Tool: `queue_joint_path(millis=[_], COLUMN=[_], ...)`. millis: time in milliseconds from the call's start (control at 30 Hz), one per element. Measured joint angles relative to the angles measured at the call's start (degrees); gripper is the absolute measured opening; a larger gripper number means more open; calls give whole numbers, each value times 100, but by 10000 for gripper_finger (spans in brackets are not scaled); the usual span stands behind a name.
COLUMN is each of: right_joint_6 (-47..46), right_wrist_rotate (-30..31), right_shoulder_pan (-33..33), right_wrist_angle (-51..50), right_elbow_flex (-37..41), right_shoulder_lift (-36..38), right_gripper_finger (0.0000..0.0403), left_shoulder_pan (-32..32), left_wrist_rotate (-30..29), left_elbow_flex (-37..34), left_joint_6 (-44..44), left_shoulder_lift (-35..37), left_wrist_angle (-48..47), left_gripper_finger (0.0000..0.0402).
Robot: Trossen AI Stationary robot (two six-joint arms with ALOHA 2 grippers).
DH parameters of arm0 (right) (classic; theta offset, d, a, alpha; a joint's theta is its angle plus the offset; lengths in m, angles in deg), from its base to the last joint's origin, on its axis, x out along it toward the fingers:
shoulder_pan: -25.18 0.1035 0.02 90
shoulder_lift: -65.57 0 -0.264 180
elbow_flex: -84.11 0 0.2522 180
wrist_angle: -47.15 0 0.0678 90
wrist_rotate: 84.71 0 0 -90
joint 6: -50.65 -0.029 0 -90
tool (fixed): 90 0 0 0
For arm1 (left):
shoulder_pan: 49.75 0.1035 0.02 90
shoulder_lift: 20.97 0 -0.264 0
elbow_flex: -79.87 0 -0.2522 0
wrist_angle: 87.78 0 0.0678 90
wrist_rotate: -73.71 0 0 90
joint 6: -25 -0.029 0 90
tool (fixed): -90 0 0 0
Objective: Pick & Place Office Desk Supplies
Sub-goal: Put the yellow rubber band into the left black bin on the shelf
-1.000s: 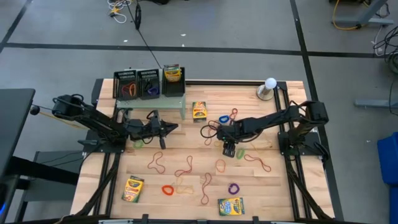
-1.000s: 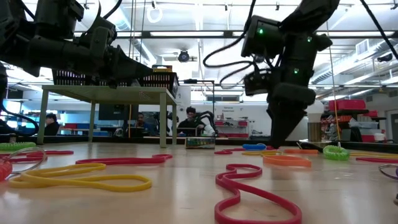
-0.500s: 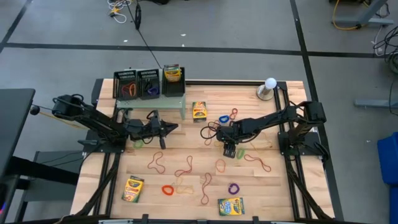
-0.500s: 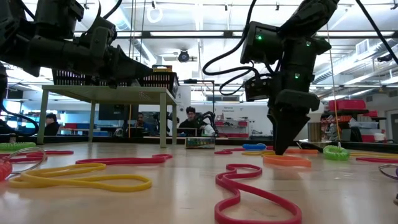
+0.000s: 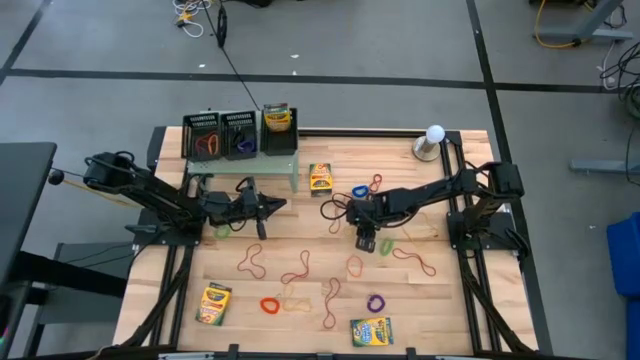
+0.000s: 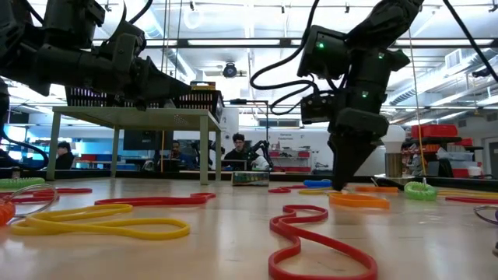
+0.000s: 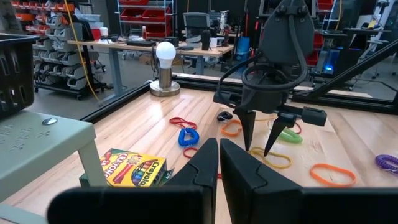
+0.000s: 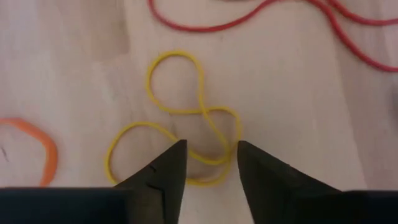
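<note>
The right gripper hangs tip-down, jaws parted astride the thin yellow looped rubber band, its length running twelve-to-six. Left gripper waits, jaws together.

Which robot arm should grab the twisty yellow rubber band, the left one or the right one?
The right one, probably. Its tool hangs open right over the yellow rubber band, pointing down at the table. The left tool is shut and waits off to the side by the pale green stand, away from that band.
</note>
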Motion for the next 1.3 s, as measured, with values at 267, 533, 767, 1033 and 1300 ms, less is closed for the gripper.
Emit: queue_joint_path(millis=[267, 533, 767, 1033, 1300], right_joint_6=[4, 674, 1036, 1048, 1150], right_wrist_rotate=[36, 58, 334, 349, 587], right_shoulder_pan=[-87, -98, -97, -30, -12], right_wrist_angle=[45, -250, -782, 33, 1756], right_elbow_flex=[0, -145, -535, -286, -284], right_shoulder_lift=[0, 17, 82, 142, 146], right_gripper_finger=[61, 14, 10, 5, 4], left_shoulder_pan=[0, 0, 1, -9, 175], left_wrist_rotate=[0, 0, 0, 28, 580], left_elbow_flex=[0, 0, 0, 4, 252], left_joint_6=[-2, 0, -2, -85, 595], left_shoulder_lift=[0, 0, 0, 2, 2], left_wrist_angle=[0, 0, 4, 461, 399], left_gripper_finger=[21, 21, 21, 21, 21])
